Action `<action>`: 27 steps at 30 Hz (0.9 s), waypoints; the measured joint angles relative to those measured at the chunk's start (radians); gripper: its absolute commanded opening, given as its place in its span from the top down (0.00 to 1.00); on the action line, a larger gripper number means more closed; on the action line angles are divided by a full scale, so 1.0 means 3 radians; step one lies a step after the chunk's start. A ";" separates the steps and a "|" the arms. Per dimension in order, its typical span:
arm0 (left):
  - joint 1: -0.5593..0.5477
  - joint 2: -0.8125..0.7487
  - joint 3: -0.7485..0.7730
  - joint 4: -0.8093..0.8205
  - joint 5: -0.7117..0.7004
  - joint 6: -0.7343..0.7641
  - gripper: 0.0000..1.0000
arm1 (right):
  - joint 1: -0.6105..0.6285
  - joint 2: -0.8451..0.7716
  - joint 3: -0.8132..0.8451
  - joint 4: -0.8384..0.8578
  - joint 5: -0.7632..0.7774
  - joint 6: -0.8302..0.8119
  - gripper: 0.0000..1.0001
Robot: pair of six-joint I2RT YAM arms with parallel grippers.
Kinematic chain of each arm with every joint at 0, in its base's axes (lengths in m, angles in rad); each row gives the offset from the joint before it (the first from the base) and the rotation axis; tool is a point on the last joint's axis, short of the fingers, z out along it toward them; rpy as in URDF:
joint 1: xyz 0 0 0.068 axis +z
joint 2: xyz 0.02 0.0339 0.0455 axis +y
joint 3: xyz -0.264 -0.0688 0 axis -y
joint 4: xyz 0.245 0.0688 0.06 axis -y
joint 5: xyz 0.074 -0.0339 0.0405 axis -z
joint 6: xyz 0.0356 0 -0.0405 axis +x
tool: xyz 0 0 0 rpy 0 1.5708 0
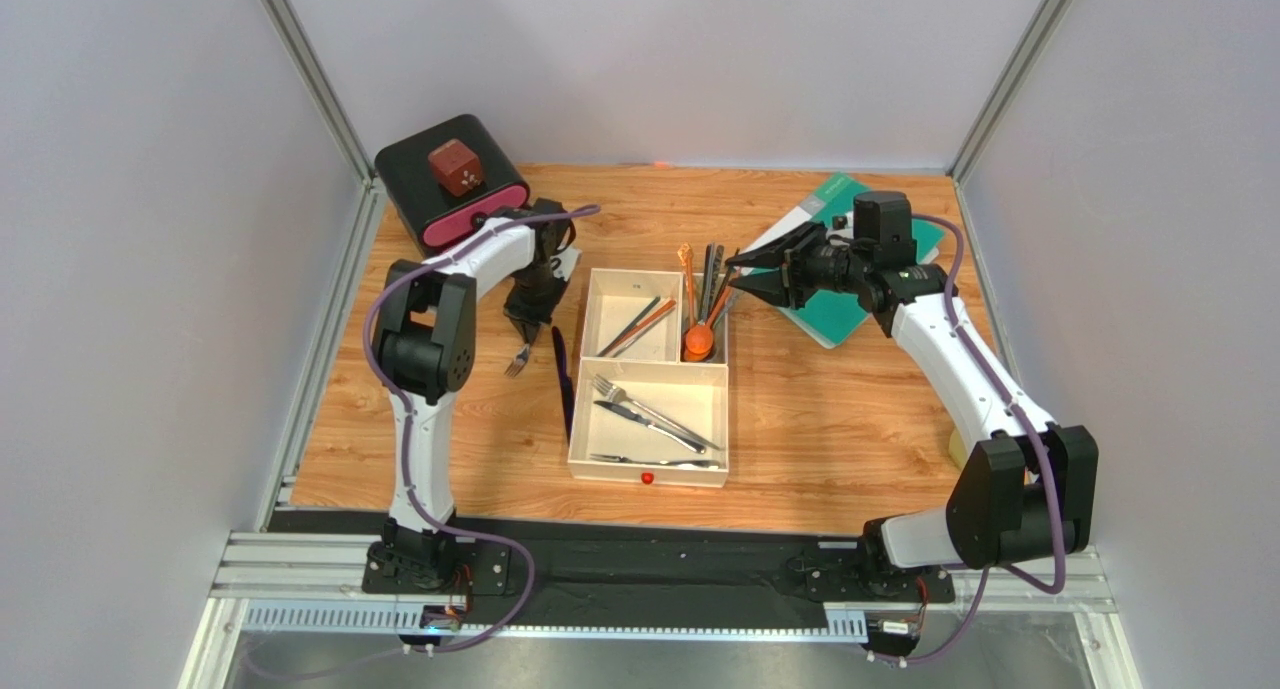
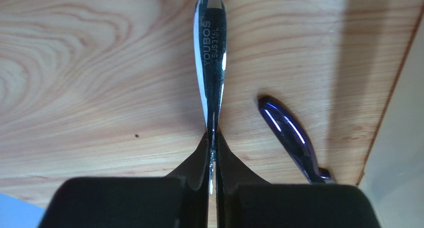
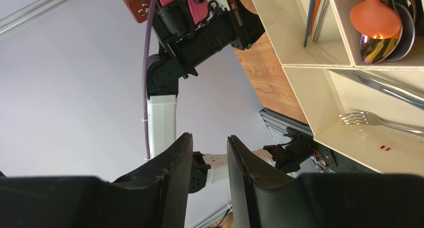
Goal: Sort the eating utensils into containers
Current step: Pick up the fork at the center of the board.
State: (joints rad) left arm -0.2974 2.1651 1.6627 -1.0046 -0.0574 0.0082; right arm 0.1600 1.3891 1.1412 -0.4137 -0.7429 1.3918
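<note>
Holds left arm [image 1: 425, 334] folded at the elbow, wrist pointed down, left gripper [image 2: 212, 136] pinched tight on the handle of a silver fork [image 2: 211, 59]. Extends right arm [image 1: 962, 362] forward and inward, wrist near level, right gripper [image 3: 210, 139] fingers partly spread with nothing between.

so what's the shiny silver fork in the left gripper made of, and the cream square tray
Silver fork, pinched in the left gripper: stainless steel, mirror-polished; its handle is stamped SUS316L. Cream-white square tray: probably plastic, smooth matte, thin even walls; could be coated metal.
</note>
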 measured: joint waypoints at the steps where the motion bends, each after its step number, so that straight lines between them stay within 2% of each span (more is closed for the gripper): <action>1: -0.0025 -0.0006 -0.0011 -0.0001 -0.0019 -0.0008 1.00 | 0.0000 0.0000 -0.0009 0.0008 0.0000 0.0001 0.64; 10: -0.0117 -0.0221 -0.0278 0.0005 -0.0045 -0.0134 1.00 | 0.0000 -0.0010 -0.0056 0.0015 0.0001 0.0023 0.64; 20: -0.0189 -0.1172 -0.0638 -0.0042 0.0075 -0.0261 1.00 | -0.0013 -0.0009 -0.0253 0.0017 0.0004 -0.0048 0.64; 23: -0.0425 -0.1486 -0.0640 -0.0042 0.0019 -0.0214 1.00 | -0.0023 0.0027 -0.0317 -0.0005 0.0003 -0.0131 0.65; 27: -0.0921 -0.1768 -0.0666 -0.0001 -0.0136 -0.0088 1.00 | -0.0070 0.0130 -0.0365 -0.0078 0.0000 -0.0284 0.65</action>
State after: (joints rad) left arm -0.5735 1.6348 1.4628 -1.0050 -0.0982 -0.0181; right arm 0.1390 1.4281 1.0317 -0.4370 -0.7429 1.3067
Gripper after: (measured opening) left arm 0.008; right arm 0.351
